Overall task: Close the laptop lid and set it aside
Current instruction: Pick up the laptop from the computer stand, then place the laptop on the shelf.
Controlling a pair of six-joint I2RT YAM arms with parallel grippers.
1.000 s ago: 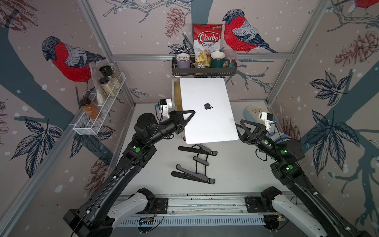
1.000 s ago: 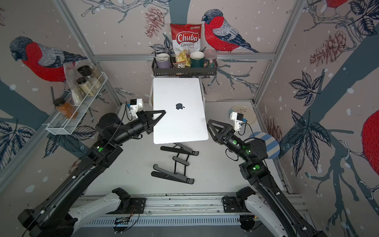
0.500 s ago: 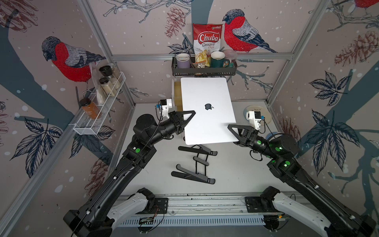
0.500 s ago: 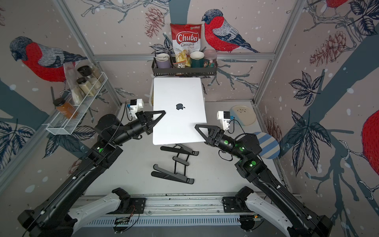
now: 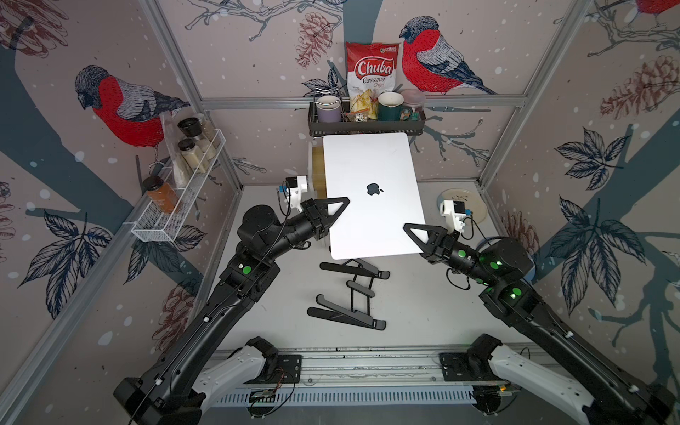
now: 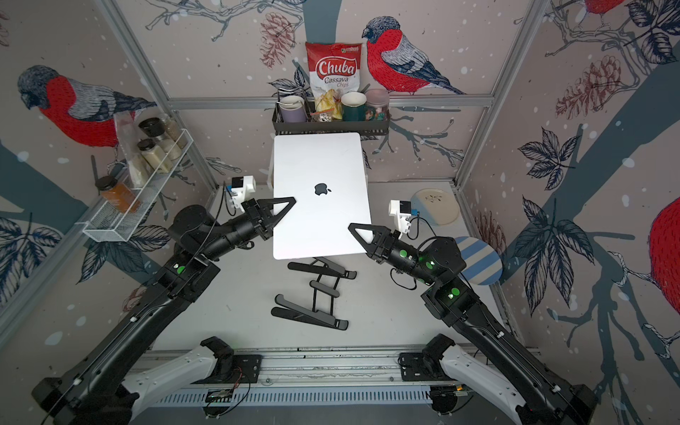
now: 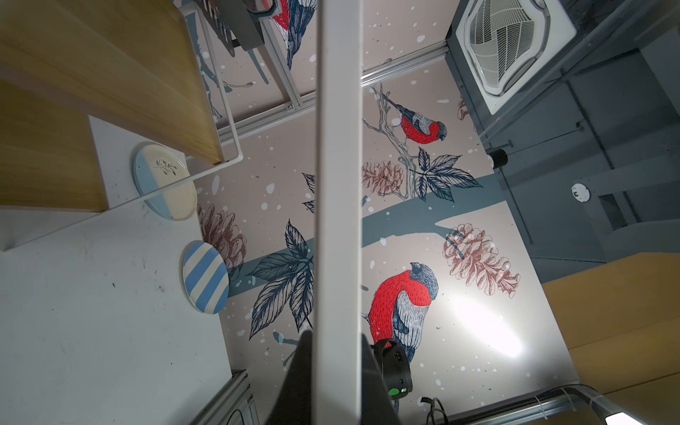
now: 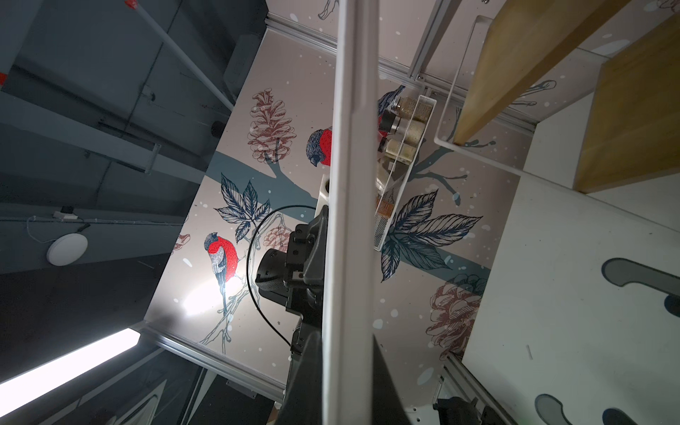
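Lid's shut: the laptop lid [image 6: 320, 165] faces up, logo showing. The laptop [image 5: 371, 220] is held up over the black stand [image 5: 349, 290], off the desk [image 5: 423, 312]. My left hand [image 5: 344, 203] pinches its left edge tight and my right hand [image 5: 409, 229] clamps the right edge near the front corner. Gripping opposite sides should stop the thin slab twisting while I carry it aside.
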